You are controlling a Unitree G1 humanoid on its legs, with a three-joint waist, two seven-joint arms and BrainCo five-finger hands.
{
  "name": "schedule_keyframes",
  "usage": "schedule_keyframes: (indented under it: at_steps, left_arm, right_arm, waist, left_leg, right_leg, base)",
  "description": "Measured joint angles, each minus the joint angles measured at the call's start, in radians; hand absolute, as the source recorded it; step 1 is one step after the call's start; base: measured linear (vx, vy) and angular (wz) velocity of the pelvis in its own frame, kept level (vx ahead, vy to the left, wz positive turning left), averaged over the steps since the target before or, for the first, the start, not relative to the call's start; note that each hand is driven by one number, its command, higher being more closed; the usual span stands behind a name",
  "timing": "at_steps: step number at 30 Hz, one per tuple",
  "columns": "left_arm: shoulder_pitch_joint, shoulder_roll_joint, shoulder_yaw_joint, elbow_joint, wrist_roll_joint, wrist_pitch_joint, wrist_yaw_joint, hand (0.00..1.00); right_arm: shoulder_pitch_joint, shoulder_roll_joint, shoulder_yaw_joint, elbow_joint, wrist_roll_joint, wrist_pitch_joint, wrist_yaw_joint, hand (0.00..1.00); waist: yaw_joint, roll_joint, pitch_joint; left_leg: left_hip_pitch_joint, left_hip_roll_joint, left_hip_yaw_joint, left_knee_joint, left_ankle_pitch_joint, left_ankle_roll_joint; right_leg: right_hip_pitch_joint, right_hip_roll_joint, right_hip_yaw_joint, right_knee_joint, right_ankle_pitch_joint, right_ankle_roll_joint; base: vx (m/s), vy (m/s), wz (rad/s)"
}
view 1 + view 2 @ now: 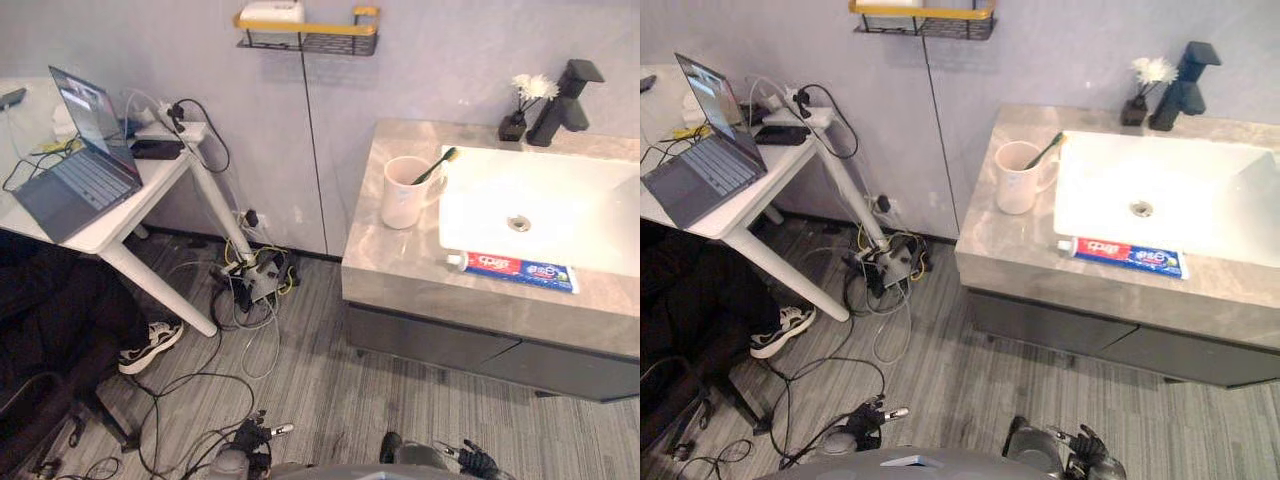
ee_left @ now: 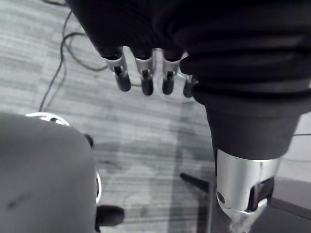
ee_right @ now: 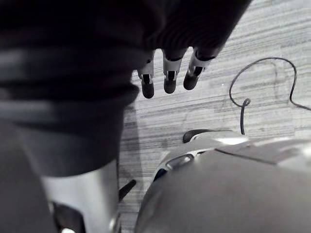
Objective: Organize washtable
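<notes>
Both the left hand (image 2: 146,77) and the right hand (image 3: 169,75) hung low over the floor, fingers loose and apart, holding nothing. The toothpaste tube (image 1: 515,270) lay on the worktop (image 1: 400,270) at the basin's (image 1: 560,195) 6 o'clock, and the cup (image 1: 403,192) with its toothbrush (image 1: 435,165) at 9 o'clock. Probably best to close in first, then grasp the tube mid-body. The worktop's right end was cut off.
</notes>
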Motion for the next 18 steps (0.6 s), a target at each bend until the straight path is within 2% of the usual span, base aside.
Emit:
schedule_keyframes:
  at_steps: [3,4,8,10,11,12,13,14,15,16,17,18]
  left_arm:
    - [-0.002,0.0,0.005,0.005,0.0,0.001,-0.001,0.0]
    - [-0.002,0.0,0.008,0.005,0.0,0.001,-0.002,0.0]
    - [-0.005,0.001,0.024,0.014,0.0,0.002,-0.002,0.0]
    - [-0.004,-0.001,0.051,0.013,-0.001,0.002,-0.002,0.0]
    - [-0.004,-0.001,0.063,0.004,-0.005,0.002,-0.002,0.0]
    - [-0.001,0.0,0.072,-0.007,-0.005,0.002,-0.002,0.0]
    - [0.001,-0.002,0.084,-0.023,-0.013,0.0,-0.002,0.0]
    - [0.0,-0.007,0.088,-0.031,-0.023,-0.001,-0.002,0.0]
    - [-0.001,-0.01,0.086,-0.042,-0.025,-0.001,-0.003,0.0]
    - [-0.001,-0.013,0.082,-0.046,-0.027,0.0,-0.003,0.0]
    - [0.0,-0.014,0.081,-0.048,-0.029,-0.001,-0.003,0.0]
    - [0.001,-0.014,0.082,-0.049,-0.029,-0.002,-0.004,0.0]
  right_arm:
    - [0.01,0.006,-0.011,0.002,-0.001,0.001,0.001,0.0]
    - [0.01,0.008,-0.022,0.002,-0.001,0.001,0.001,0.0]
    - [0.01,0.028,-0.031,0.003,0.001,-0.001,0.001,0.0]
    - [0.006,0.028,-0.016,0.001,0.001,-0.006,0.001,0.0]
    - [0.004,0.022,0.004,0.001,0.002,-0.011,0.0,0.0]
    - [0.0,0.02,0.015,0.001,0.003,-0.011,0.0,0.0]
    - [-0.004,0.015,0.036,-0.001,0.003,-0.014,0.0,0.0]
    - [-0.007,0.011,0.048,0.0,0.004,-0.021,-0.001,0.0]
    - [-0.004,0.008,0.048,0.0,0.004,-0.022,-0.002,0.0]
    - [0.0,0.006,0.045,0.0,0.004,-0.022,-0.002,0.0]
    - [0.007,0.004,0.041,0.0,0.004,-0.022,-0.002,0.0]
    - [0.011,0.003,0.04,-0.001,0.004,-0.022,-0.001,0.0]
  waist:
    - [0.0,-0.011,-0.013]
    - [0.0,-0.007,-0.017]
    - [-0.001,-0.034,-0.022]
    - [0.004,-0.037,-0.019]
    - [0.011,-0.031,-0.015]
    - [0.014,-0.028,-0.009]
    - [0.02,-0.028,0.002]
    - [0.023,-0.015,0.015]
    - [0.025,-0.015,0.018]
    - [0.026,-0.013,0.02]
    - [0.034,-0.011,0.024]
    - [0.037,-0.01,0.023]
  left_leg:
    - [0.002,0.019,-0.036,-0.026,0.026,-0.02]
    - [0.002,0.023,-0.038,-0.026,0.026,-0.021]
    - [0.005,0.044,-0.046,-0.006,0.03,-0.037]
    - [-0.016,0.076,-0.043,0.106,-0.018,-0.05]
    - [-0.065,0.119,-0.045,0.263,-0.062,-0.044]
    - [-0.099,0.143,-0.05,0.36,-0.07,-0.035]
    - [-0.181,0.181,-0.083,0.554,-0.061,-0.017]
    - [-0.241,0.179,-0.152,0.671,-0.058,0.002]
    - [-0.266,0.15,-0.196,0.688,-0.067,-0.01]
    - [-0.284,0.108,-0.23,0.655,-0.076,-0.023]
    - [-0.286,0.042,-0.264,0.526,-0.083,-0.04]
    - [-0.278,0.016,-0.274,0.444,-0.078,-0.047]
  right_leg:
    - [0.026,0.038,-0.009,-0.084,0.041,-0.021]
    - [0.03,0.044,-0.011,-0.092,0.045,-0.024]
    - [0.061,0.061,-0.028,-0.112,0.051,-0.043]
    - [0.078,0.078,-0.014,-0.109,0.037,-0.057]
    - [0.086,0.1,0.005,-0.103,0.025,-0.075]
    - [0.096,0.111,0.017,-0.101,0.021,-0.08]
    - [0.11,0.128,0.036,-0.088,0.013,-0.089]
    - [0.117,0.138,0.053,-0.074,0.005,-0.094]
    - [0.127,0.138,0.062,-0.073,0.004,-0.094]
    - [0.128,0.132,0.07,-0.073,0.004,-0.094]
    - [0.126,0.117,0.083,-0.076,0.002,-0.089]
    - [0.127,0.112,0.085,-0.082,0.003,-0.086]
  base:
    - [0.02,-0.118,0.01]
    - [0.03,-0.077,0.08]
    - [0.03,-0.055,0.09]
    - [0.0,-0.088,-0.24]
    - [-0.04,-0.084,-0.4]
    - [-0.1,-0.122,-0.6]
    - [-0.13,-0.12,-0.59]
    - [-0.12,-0.099,-0.62]
    - [-0.07,-0.035,-0.46]
    - [-0.04,0.037,-0.39]
    - [-0.01,0.059,-0.31]
    - [0.07,0.118,-0.37]
